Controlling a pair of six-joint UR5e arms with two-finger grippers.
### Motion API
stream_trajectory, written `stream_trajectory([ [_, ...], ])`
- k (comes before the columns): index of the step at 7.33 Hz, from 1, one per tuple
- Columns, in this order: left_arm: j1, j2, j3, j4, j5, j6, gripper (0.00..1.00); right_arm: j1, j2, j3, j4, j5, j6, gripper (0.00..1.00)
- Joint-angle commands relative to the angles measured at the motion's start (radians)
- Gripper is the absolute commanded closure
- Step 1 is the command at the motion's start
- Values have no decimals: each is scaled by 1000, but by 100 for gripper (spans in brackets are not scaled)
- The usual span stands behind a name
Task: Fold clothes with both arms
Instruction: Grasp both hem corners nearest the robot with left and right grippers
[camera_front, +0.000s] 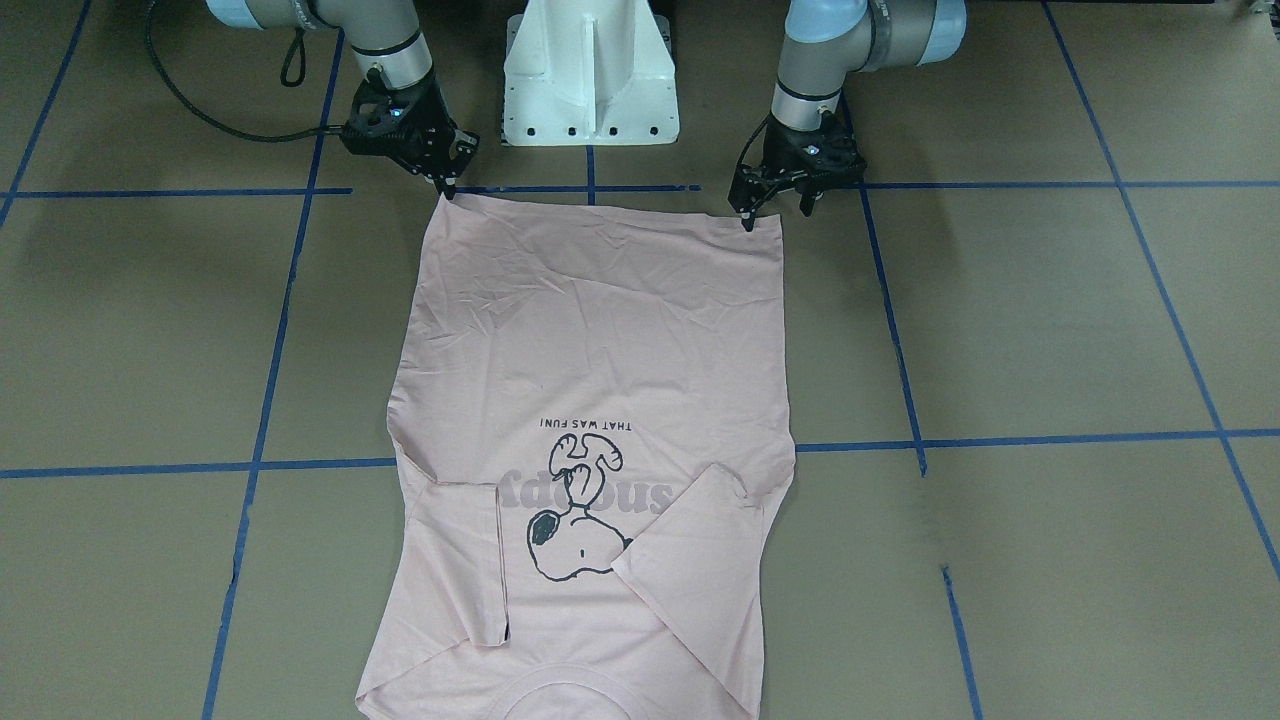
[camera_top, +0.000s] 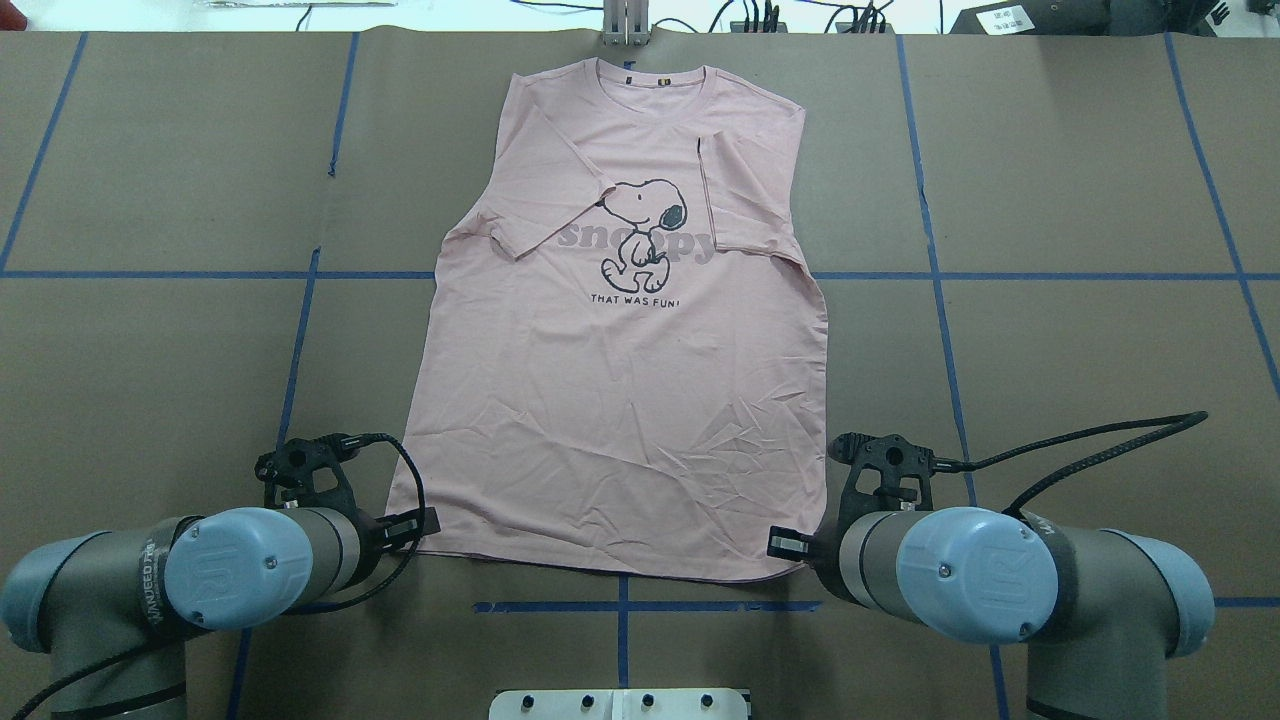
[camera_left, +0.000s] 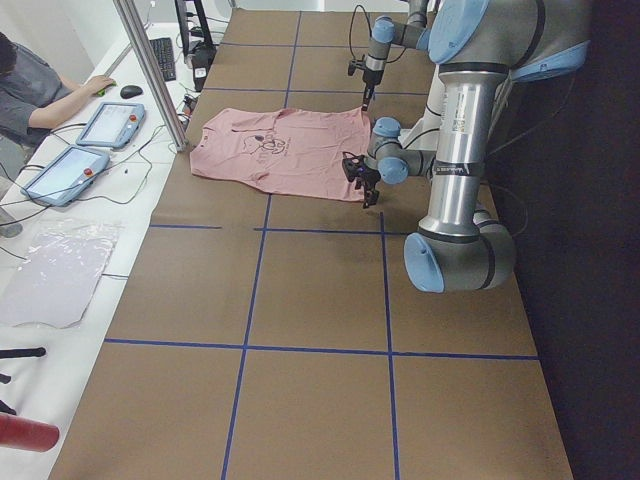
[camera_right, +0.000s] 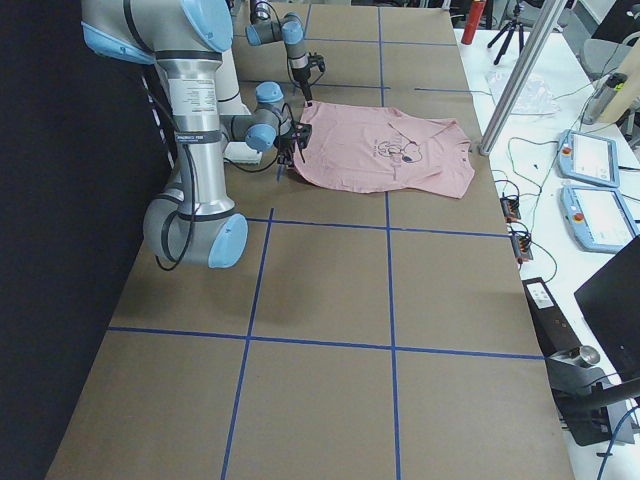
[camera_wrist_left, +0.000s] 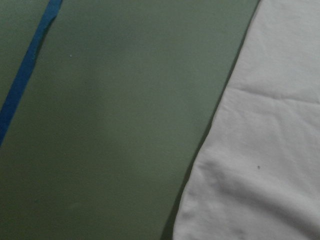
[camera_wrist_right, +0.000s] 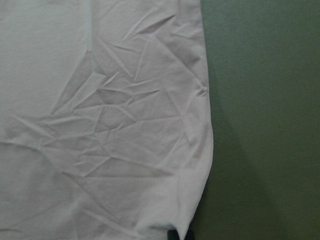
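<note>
Overhead exterior shows a broad table covered in brown paper (camera_top: 150, 350) and marked into squares with blue tape. A pale pink short-sleeved T-shirt (camera_top: 620, 400) lies flat at its middle, front up, with the collar at the far edge and the hem nearest the robot. Both sleeves are folded inward over the chest, and the lower half is lightly creased.

The silver-grey tubular left arm (camera_top: 250, 570) with light blue joint caps reaches to the hem's left corner. The matching right arm (camera_top: 980, 575) reaches to the hem's right corner. A white pedestal base (camera_front: 590, 70) stands between them.

From the front-facing camera, the black left gripper (camera_front: 777, 210) has its two fingers spread apart. One tip is down at the shirt corner, the other is off the cloth, and it holds nothing. The black right gripper (camera_front: 450, 185) points its tip at the opposite corner, seen edge-on. It is closed, pinching the cloth.

A black-outline cartoon dog (camera_top: 640, 230) sits over grey lettering on the chest.
</note>
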Motion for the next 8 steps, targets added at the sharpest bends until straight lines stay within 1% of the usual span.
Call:
stream_trajectory([
  [1, 0, -3, 1, 3, 0, -8, 51, 1, -5, 4, 0, 0, 0, 100],
  [3, 0, -4, -2, 3, 2, -8, 90, 1, -4, 4, 0, 0, 0, 100],
  [4, 0, -6, -8, 3, 2, -8, 100, 1, -4, 4, 0, 0, 0, 100],
  [6, -1, -6, -20, 3, 0, -8, 100, 3, -5, 6, 0, 2, 0, 100],
  [7, -3, -6, -54, 3, 0, -6, 100, 9, -10, 22, 0, 9, 0, 100],
  [8, -9, 2, -126, 3, 0, -6, 100, 12, -58, 62, 0, 12, -2, 100],
])
